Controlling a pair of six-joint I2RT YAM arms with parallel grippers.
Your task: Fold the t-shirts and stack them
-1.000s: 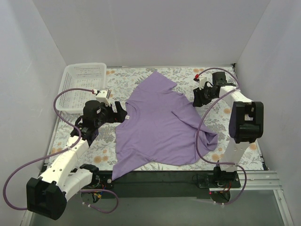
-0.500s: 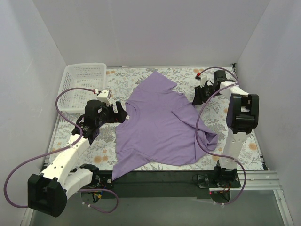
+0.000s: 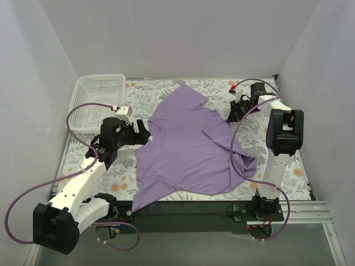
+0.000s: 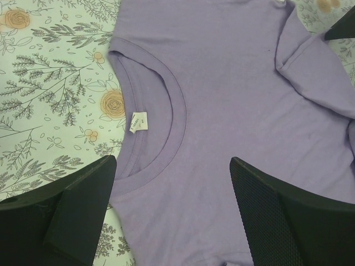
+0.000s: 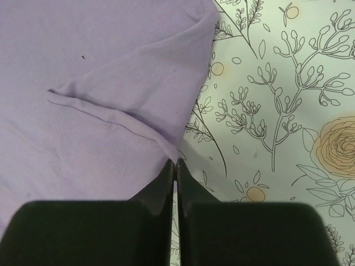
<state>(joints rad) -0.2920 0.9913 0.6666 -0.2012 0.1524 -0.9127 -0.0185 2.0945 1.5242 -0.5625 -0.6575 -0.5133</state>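
Fingers of the right gripper (image 5: pixel 175 162) are pressed together at the lower body edge of the lavender t-shirt (image 3: pixel 186 149), can't tell if any fabric is pinched. Over the shirt's collar the left gripper (image 4: pixel 172 166) hangs spread wide, white neck label (image 4: pixel 138 122) between its fingers. Shirt lies spread on the floral table (image 3: pixel 138 88), white basket (image 3: pixel 100 91) off past its collar side.
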